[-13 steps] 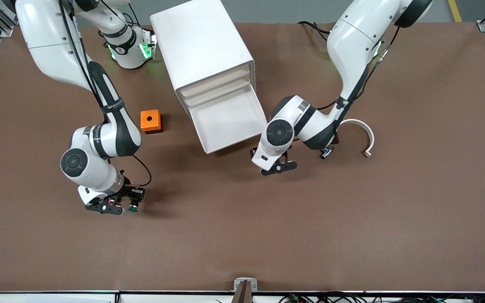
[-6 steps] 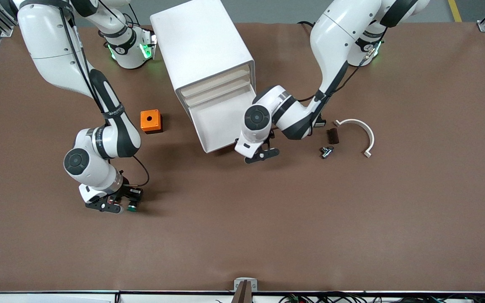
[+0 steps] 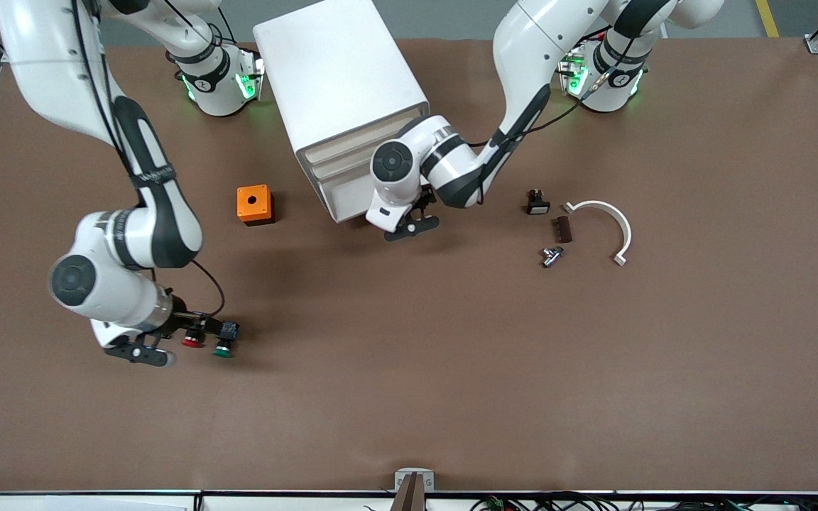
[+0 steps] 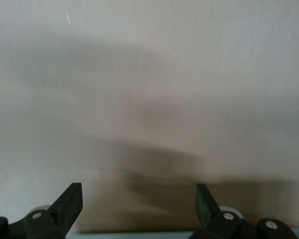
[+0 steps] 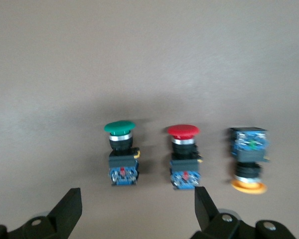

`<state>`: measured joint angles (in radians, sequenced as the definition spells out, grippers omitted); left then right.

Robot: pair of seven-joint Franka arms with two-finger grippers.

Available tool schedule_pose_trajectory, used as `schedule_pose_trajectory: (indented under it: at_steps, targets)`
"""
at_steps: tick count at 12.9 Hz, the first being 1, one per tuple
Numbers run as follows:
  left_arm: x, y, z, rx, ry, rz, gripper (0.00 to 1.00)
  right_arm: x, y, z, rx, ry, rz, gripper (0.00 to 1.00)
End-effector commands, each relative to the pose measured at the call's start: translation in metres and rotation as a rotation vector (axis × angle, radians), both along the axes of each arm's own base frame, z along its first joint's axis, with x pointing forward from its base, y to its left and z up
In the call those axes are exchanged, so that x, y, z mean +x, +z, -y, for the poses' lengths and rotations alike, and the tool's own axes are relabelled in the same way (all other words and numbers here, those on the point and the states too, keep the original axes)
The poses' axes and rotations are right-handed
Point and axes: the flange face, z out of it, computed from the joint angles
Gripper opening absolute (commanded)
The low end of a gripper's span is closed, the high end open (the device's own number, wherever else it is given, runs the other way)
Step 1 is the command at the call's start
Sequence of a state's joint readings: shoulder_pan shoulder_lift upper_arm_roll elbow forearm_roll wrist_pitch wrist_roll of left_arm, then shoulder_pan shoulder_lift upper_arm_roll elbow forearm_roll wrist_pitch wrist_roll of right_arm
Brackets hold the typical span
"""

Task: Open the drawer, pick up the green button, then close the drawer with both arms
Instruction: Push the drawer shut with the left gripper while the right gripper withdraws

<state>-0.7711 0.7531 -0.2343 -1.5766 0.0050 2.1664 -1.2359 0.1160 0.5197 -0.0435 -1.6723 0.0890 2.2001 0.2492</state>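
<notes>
The green-capped button (image 3: 223,348) lies on the table beside a red-capped one (image 3: 192,341). The right wrist view shows the green button (image 5: 121,149), the red one (image 5: 184,152) and a yellow-capped one (image 5: 249,162) in a row. My right gripper (image 3: 140,353) is open and empty, just off the buttons toward the right arm's end; it shows open in its wrist view (image 5: 137,209). The bottom drawer (image 3: 348,195) sticks out a little from the white cabinet (image 3: 338,71). My left gripper (image 3: 412,227) is open against the drawer's beige front (image 4: 149,99).
An orange box (image 3: 255,204) with a round hole stands between the cabinet and the right arm. Toward the left arm's end lie a white curved piece (image 3: 608,216), a small black part (image 3: 537,204), a brown strip (image 3: 563,228) and a metal piece (image 3: 551,255).
My left gripper has moved toward the cabinet and the drawer has slid most of the way in. My right gripper has drawn back from the buttons, which stay on the table.
</notes>
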Motion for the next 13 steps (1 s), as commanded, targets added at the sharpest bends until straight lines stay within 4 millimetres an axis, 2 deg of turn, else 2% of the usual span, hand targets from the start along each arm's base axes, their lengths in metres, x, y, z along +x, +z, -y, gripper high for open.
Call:
schedule_pose_trajectory:
  at_steps: [1, 2, 3, 5, 6, 8, 9, 10, 11, 13]
  targets:
    - [-0.028, -0.006, 0.012, 0.015, 0.009, -0.025, 1.00, -0.023, 0.064, 0.019, 0.016, 0.054, 0.044, 1.00]
    - [-0.034, -0.006, 0.016, 0.009, 0.015, -0.042, 1.00, -0.026, 0.085, 0.037, 0.015, 0.094, 0.058, 1.00]
    - [-0.036, -0.009, 0.016, 0.005, 0.030, -0.061, 1.00, -0.031, 0.108, 0.044, 0.018, 0.111, 0.058, 1.00]
    - [-0.049, -0.008, 0.024, -0.004, 0.030, -0.082, 1.00, -0.047, 0.150, 0.046, 0.019, 0.104, 0.058, 1.00]
    - [-0.054, -0.009, 0.026, -0.004, 0.025, -0.086, 1.00, -0.058, 0.179, 0.048, 0.008, 0.084, 0.066, 1.00]
    - [-0.045, -0.003, 0.024, -0.013, 0.034, -0.079, 1.00, -0.084, 0.223, 0.054, -0.009, -0.003, 0.046, 1.00]
    - [-0.031, 0.002, 0.019, -0.021, 0.048, -0.068, 1.00, -0.098, 0.242, 0.061, -0.009, -0.032, 0.039, 1.00]
    - [-0.008, 0.005, 0.006, -0.024, 0.073, -0.053, 1.00, -0.109, 0.262, 0.067, -0.008, -0.040, 0.059, 1.00]
    - [0.021, 0.017, -0.011, -0.042, 0.093, -0.037, 1.00, -0.118, 0.277, 0.071, -0.007, -0.045, 0.065, 1.00]
    - [0.089, 0.066, -0.059, -0.097, 0.150, 0.018, 1.00, -0.131, 0.293, 0.075, -0.014, -0.049, 0.064, 1.00]
